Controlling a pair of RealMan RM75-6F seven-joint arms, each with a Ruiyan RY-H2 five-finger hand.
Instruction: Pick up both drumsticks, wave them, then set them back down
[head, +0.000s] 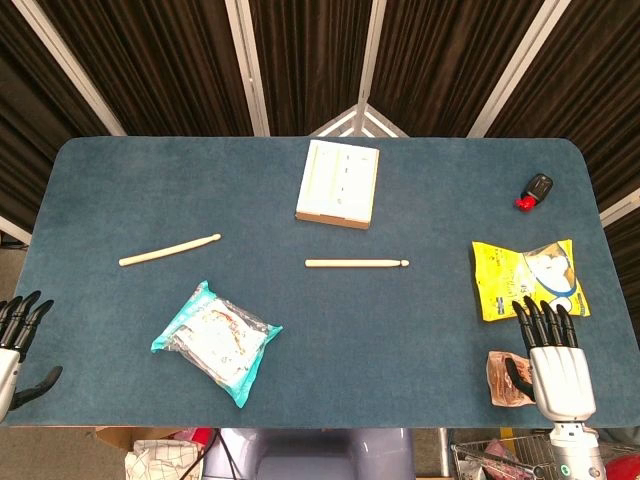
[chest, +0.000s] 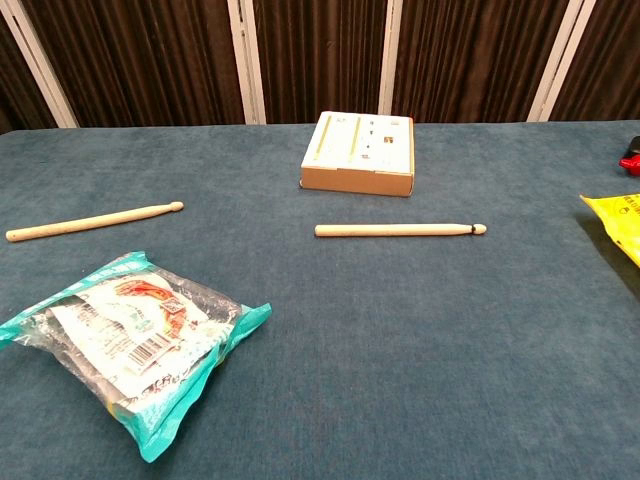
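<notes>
At the table's near corners my left hand and right hand wait, fingers spread and empty. Both drumsticks (left drumstick, right drumstick) lie mid-table; reaching comes first.

Wide open cloth runs across the table's middle. The box stands by the far edge, the teal packet blocks the near-left, and the yellow bag and brown wrapper crowd the near-right corner.
</notes>
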